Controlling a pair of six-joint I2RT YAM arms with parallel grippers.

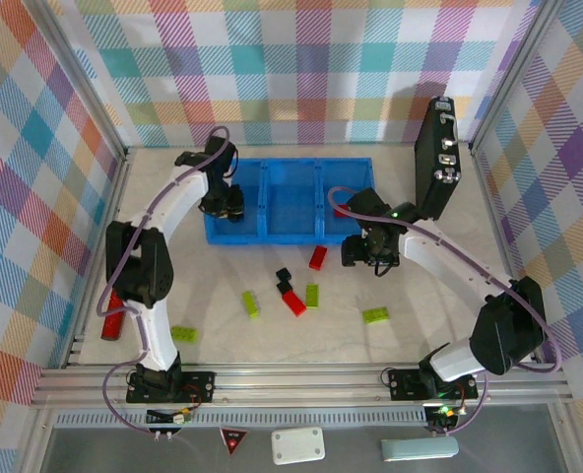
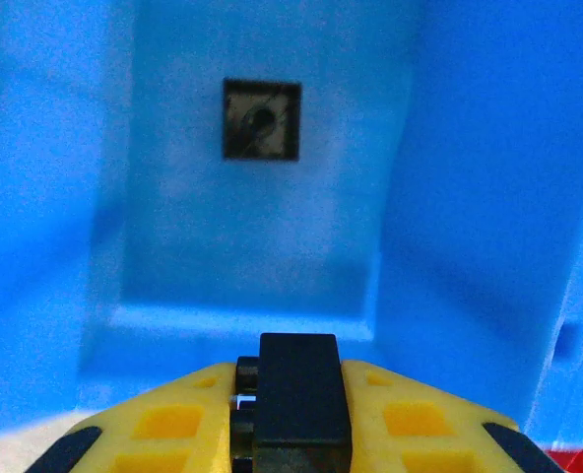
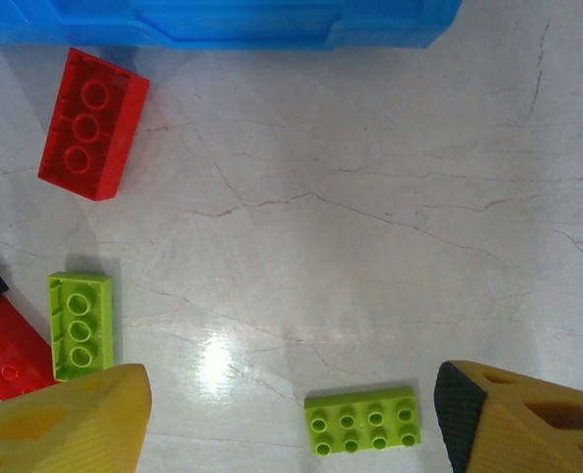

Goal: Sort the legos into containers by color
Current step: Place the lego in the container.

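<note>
The left gripper [image 1: 228, 203] is over the left compartment of the tray [image 1: 291, 161], clamped on a black brick [image 2: 298, 399]. A second black brick [image 2: 261, 119] lies inside that compartment. In front of the tray's right end, the right gripper [image 3: 290, 394] hangs with jaws apart above the table [image 1: 410, 296], with a red brick [image 3: 93, 123] and a green brick [image 3: 363, 421] below.

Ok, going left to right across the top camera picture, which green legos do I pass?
Far-left green lego → tilted green lego → green lego beside a red lego → far-right green lego.
</note>
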